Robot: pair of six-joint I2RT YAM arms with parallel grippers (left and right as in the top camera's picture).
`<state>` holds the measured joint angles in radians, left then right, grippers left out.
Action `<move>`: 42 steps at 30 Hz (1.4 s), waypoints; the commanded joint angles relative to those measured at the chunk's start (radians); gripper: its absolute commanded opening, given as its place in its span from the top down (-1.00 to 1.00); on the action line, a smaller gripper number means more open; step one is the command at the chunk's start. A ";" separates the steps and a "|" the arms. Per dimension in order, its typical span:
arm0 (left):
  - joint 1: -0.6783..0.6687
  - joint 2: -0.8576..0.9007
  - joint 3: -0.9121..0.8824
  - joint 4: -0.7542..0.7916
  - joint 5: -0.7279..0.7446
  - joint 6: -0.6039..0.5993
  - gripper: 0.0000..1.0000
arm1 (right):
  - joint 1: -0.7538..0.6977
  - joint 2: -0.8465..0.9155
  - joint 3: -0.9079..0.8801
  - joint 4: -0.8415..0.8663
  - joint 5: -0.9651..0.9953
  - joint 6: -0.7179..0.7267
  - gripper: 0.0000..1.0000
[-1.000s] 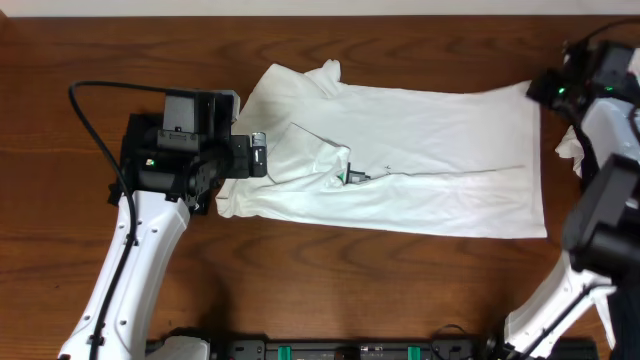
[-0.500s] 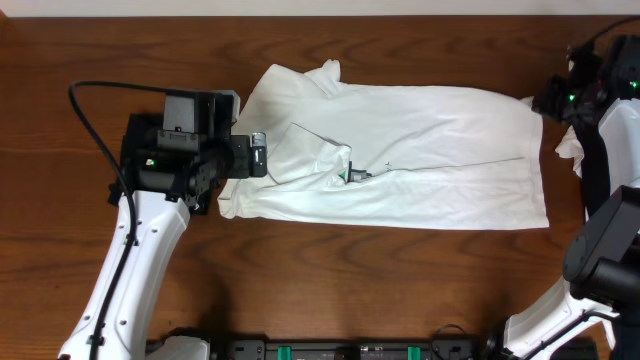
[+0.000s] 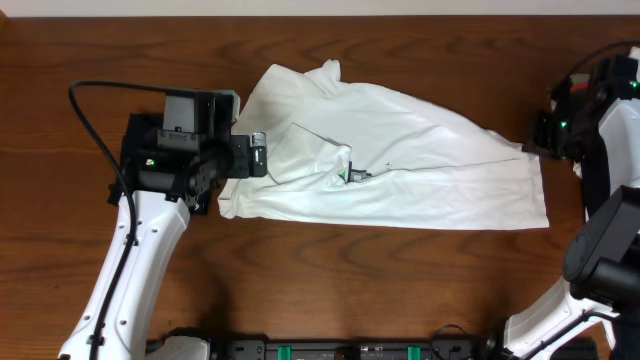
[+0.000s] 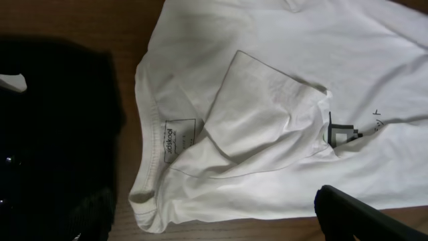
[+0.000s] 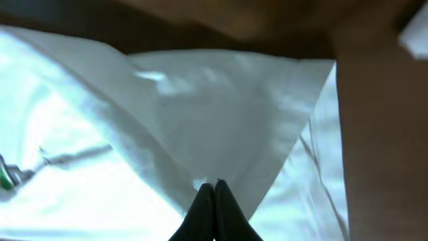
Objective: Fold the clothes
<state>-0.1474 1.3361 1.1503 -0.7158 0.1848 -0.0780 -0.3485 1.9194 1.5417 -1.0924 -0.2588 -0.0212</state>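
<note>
The white T-shirt [image 3: 420, 170] lies spread across the table, collar end to the left. A sleeve is folded over it, and a bit of green print [image 3: 352, 176] shows at the fold; it also shows in the left wrist view [image 4: 341, 134]. My left gripper [image 3: 256, 155] is open at the collar end and holds nothing. The collar and label [image 4: 175, 137] lie just ahead of its jaws [image 4: 214, 224]. My right gripper [image 3: 532, 147] is shut on the shirt's right hem corner. It holds the cloth [image 5: 221, 100] lifted between pinched fingertips [image 5: 214, 185].
Another white garment [image 3: 577, 165] lies at the table's right edge behind my right arm. The dark wood table [image 3: 320, 280] runs along the front. A black cable [image 3: 88, 120] loops at the left.
My right gripper has moved toward the front, carrying the shirt's far right corner with it. The shirt's far edge now slants down to the right. The left arm has not moved.
</note>
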 commanded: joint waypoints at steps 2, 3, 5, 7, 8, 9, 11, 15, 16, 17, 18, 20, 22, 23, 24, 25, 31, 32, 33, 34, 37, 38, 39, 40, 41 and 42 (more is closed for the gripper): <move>0.000 0.007 0.013 0.000 0.010 -0.005 -0.95 | 0.010 -0.012 0.003 -0.042 0.080 -0.040 0.98; 0.000 0.007 0.013 0.000 0.010 -0.005 -0.95 | 0.010 -0.012 0.003 -0.052 0.084 -0.040 0.97; 0.000 0.007 0.013 0.000 0.010 -0.005 -0.95 | 0.010 -0.012 0.003 -0.069 0.100 -0.040 0.95; 0.000 0.007 0.013 0.000 0.010 -0.005 -0.95 | 0.010 -0.012 0.003 -0.079 0.106 -0.040 0.94; 0.000 0.007 0.013 0.000 0.010 -0.005 -0.95 | 0.010 -0.012 0.003 -0.080 0.106 -0.040 0.94; 0.000 0.007 0.013 0.000 0.010 -0.005 -0.95 | 0.009 -0.012 0.003 -0.082 0.106 -0.040 0.94; 0.000 0.007 0.013 0.000 0.011 -0.005 -0.95 | 0.010 -0.012 0.003 -0.087 0.113 -0.040 0.95; 0.000 0.007 0.013 0.000 0.011 -0.005 -0.95 | 0.010 -0.012 0.002 -0.097 0.114 -0.040 0.95; 0.000 0.007 0.013 0.000 0.011 -0.005 -0.95 | 0.010 -0.012 0.002 -0.097 0.114 -0.040 0.95; 0.000 0.007 0.013 0.000 0.011 -0.005 -0.95 | 0.010 -0.012 0.002 -0.097 0.113 -0.040 0.95; 0.000 0.007 0.013 0.000 0.011 -0.005 -0.95 | 0.010 -0.012 0.002 -0.097 0.113 -0.040 0.95; 0.000 0.006 0.013 0.001 0.011 -0.005 -0.95 | 0.010 -0.012 0.002 -0.095 0.113 -0.040 0.95; 0.000 0.006 0.013 0.004 0.011 -0.005 -0.95 | 0.010 -0.012 0.002 -0.093 0.113 -0.039 0.74; 0.000 0.006 0.013 0.007 0.011 -0.005 -0.95 | 0.010 -0.012 0.002 -0.093 0.112 -0.039 0.45; 0.000 0.006 0.013 0.010 0.011 -0.005 -0.95 | 0.010 -0.012 0.002 -0.090 0.112 -0.036 0.27; 0.000 0.006 0.013 0.014 0.011 -0.005 -0.95 | 0.010 -0.012 0.002 -0.089 0.109 -0.035 0.24; 0.000 0.006 0.013 0.022 0.011 -0.005 -0.95 | 0.010 -0.012 0.002 -0.086 0.105 -0.036 0.24; 0.000 0.006 0.013 0.022 0.011 -0.004 -0.96 | 0.010 -0.012 0.002 -0.086 0.105 -0.036 0.22; 0.000 0.006 0.013 0.022 0.011 0.002 -0.95 | 0.010 -0.012 0.002 -0.085 0.105 -0.035 0.21; 0.000 0.006 0.014 0.022 0.023 0.019 -0.95 | 0.010 -0.012 0.002 -0.085 0.105 -0.035 0.18; -0.001 0.007 0.036 0.013 0.086 0.086 -0.94 | 0.010 -0.012 0.002 -0.085 0.104 -0.004 0.14; -0.001 0.007 0.047 0.013 0.088 0.092 -0.94 | 0.010 -0.012 0.002 -0.082 0.103 0.005 0.13; -0.002 0.008 0.063 0.013 0.089 0.108 -0.93 | 0.010 -0.012 0.002 -0.078 0.100 0.010 0.13; -0.003 0.011 0.087 0.013 0.089 0.130 -0.93 | 0.010 -0.012 0.002 -0.074 0.093 0.010 0.12; -0.002 0.018 0.106 0.014 0.089 0.146 -0.91 | 0.010 -0.012 0.002 -0.074 0.089 0.010 0.12; -0.002 0.032 0.132 0.014 0.089 0.169 -0.90 | 0.010 -0.012 0.002 -0.073 0.083 0.011 0.13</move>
<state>-0.1478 1.3437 1.1950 -0.7063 0.2466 0.0025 -0.3485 1.9194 1.5417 -1.1679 -0.1577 -0.0330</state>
